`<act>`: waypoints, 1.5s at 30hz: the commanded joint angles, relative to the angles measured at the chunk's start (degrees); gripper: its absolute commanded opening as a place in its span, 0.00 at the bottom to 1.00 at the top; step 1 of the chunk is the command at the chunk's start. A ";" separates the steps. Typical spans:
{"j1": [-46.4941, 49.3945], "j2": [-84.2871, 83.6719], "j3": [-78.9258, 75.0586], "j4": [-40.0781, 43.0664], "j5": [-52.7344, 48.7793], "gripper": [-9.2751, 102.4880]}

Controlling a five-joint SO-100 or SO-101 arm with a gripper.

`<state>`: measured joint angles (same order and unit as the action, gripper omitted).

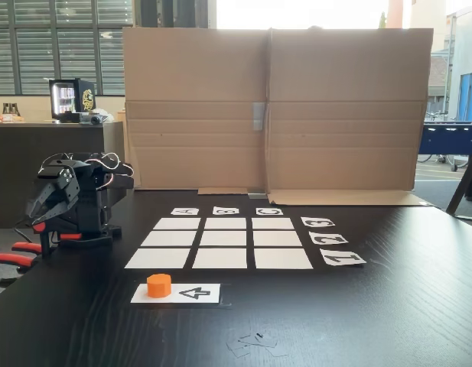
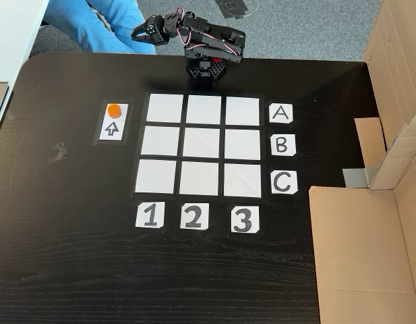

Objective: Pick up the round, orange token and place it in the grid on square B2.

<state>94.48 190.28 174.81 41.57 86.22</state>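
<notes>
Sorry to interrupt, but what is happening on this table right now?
Nothing is being handled yet. The small black arm sits folded at the table edge, its pincer empty and slightly open. The orange token rests on the arrow card beside the grid, whose nine squares, centre B2 included, lie bare.

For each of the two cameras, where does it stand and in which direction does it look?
A fixed view: low at the table edge, looking across the grid toward a cardboard wall; the folded arm with its tool shows at left, the token on the arrow card in front.
Another fixed view: high above, looking down on the table; the arm and tool show at the top edge, the cardboard at right.
Shared: both fixed views show grid, token, arrow card, label cards and arm.
</notes>
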 commanded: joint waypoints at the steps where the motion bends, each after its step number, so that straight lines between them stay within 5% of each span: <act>1: 0.00 0.62 -0.26 0.35 -2.64 0.08; 22: -0.44 -0.44 -1.58 0.26 -4.48 0.08; 34: -2.46 -24.17 -22.32 7.65 -5.19 0.08; 45: -6.15 -50.71 -49.31 22.68 -8.61 0.36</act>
<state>88.95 144.76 132.36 62.05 79.63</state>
